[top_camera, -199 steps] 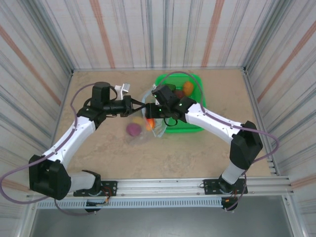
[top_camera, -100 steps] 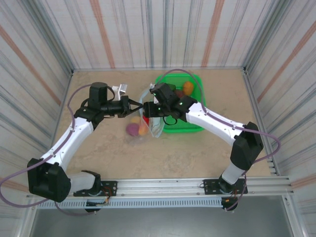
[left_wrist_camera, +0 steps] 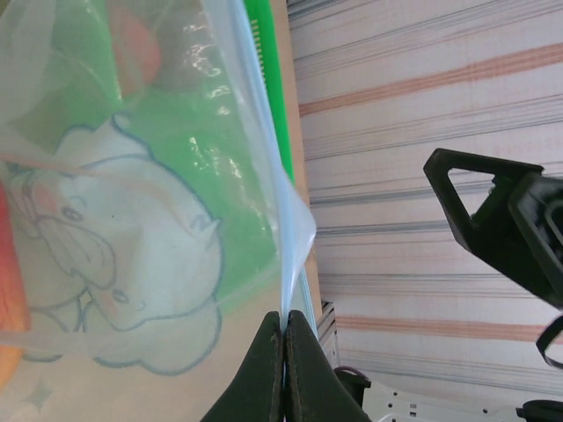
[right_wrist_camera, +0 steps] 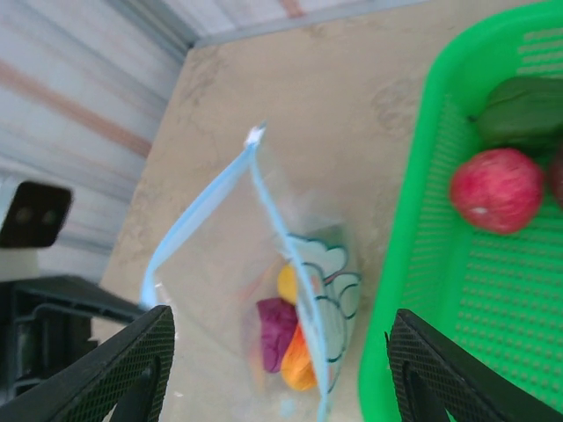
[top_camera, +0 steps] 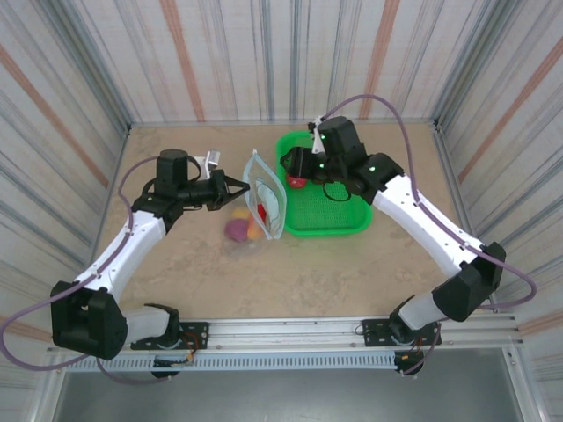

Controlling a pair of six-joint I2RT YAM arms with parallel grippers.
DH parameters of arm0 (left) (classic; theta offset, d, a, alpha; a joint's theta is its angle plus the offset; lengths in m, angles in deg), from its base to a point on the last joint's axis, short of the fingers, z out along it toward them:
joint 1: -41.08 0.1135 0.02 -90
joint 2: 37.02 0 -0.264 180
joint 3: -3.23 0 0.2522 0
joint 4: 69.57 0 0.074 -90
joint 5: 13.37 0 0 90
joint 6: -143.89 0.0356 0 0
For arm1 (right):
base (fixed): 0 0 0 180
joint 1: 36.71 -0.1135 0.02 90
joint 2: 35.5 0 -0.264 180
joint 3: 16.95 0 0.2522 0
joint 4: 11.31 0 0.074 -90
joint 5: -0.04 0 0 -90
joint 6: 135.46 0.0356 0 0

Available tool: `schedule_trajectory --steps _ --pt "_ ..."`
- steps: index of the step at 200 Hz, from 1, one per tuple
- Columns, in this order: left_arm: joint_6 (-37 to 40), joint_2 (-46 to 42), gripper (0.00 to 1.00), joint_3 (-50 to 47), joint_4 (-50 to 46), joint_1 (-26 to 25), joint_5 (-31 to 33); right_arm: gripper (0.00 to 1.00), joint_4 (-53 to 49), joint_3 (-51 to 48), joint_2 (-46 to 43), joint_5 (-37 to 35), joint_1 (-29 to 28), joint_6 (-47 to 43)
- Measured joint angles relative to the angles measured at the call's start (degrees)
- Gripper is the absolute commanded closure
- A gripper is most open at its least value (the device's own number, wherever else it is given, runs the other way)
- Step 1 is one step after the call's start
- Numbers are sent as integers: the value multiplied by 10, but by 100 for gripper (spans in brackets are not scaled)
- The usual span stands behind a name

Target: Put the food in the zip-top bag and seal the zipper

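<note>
Striped corrugated walls are enclosing a beige stone-patterned table [top_camera: 352, 264]. Toward its far side a green mesh plastic basket [top_camera: 339, 215] is lying flat. Just beside the basket's left wall, a clear crinkly zip-top bag [top_camera: 273, 207] printed with a cartoon elephant is standing on the table with its mouth gaping.

The left gripper [left_wrist_camera: 283, 318] is reaching in from the left, its fingers pressing together on the left rim of the bag's mouth and holding that edge up. The right gripper [right_wrist_camera: 281, 321] is hovering over the basket's left end, its fingers standing well apart with nothing between them.

Three pieces of food are sitting in the bottom of the bag: a magenta-purple piece [right_wrist_camera: 275, 323], an orange one [right_wrist_camera: 299, 362] and a yellow one [right_wrist_camera: 288, 283]. A round red fruit [right_wrist_camera: 497, 189] and a dark green vegetable [right_wrist_camera: 523, 110] are lying in the basket, touching each other.

The thin pale blue zipper [right_wrist_camera: 198, 211] is running along the bag's mouth, its two sides spreading apart.
</note>
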Motion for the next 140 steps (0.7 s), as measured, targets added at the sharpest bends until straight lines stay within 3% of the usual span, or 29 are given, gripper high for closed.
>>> schedule_trajectory --steps 31,69,140 --pt "-9 0 100 0 20 0 0 36 -34 9 32 5 54 0" --pt "-8 -4 100 -1 28 4 9 31 -66 53 150 15 74 1" --pt "5 -2 100 -9 -1 47 26 32 -128 282 389 -37 75 -29"
